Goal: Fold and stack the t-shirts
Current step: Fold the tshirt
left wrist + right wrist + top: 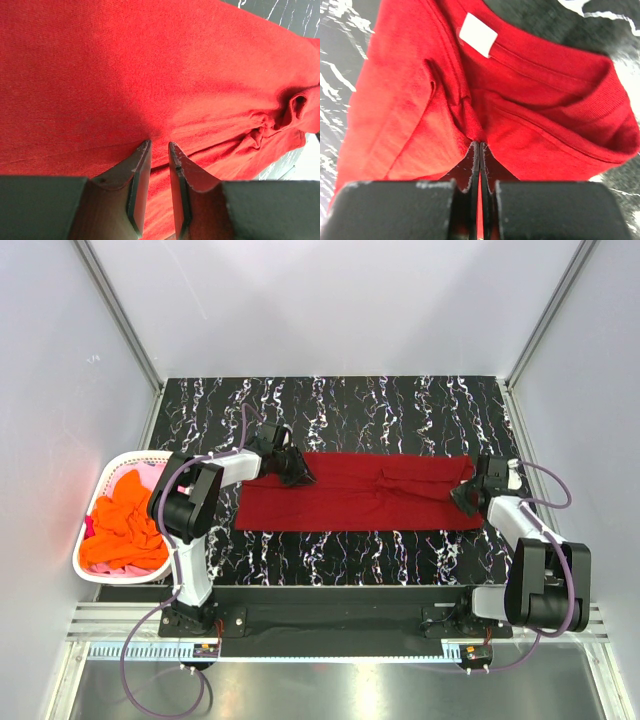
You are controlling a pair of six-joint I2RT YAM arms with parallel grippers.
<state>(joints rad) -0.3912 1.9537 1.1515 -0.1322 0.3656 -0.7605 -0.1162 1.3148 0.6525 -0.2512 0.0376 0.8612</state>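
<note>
A: Place type?
B: Robot lab, a test cell.
A: Evidence?
B: Left arm (pixel 190 502) and right arm (pixel 545 585) are bolted at the near edge of a black marbled worktop (pixel 400 400). Purple cables (pixel 128 660) loop off the bases. Bare white panels (pixel 330 300) in aluminium framing (pixel 118 310) box it in, with a metal rail (pixel 330 652) in front.
A: Anything homely?
B: Only a white laundry basket (pixel 112 468) at the left side.

dark red t-shirt (pixel 360 502) — soft matt knit cloth, table (pixel 400 405) — glossy black marbled, basket (pixel 140 456) white plastic
</note>
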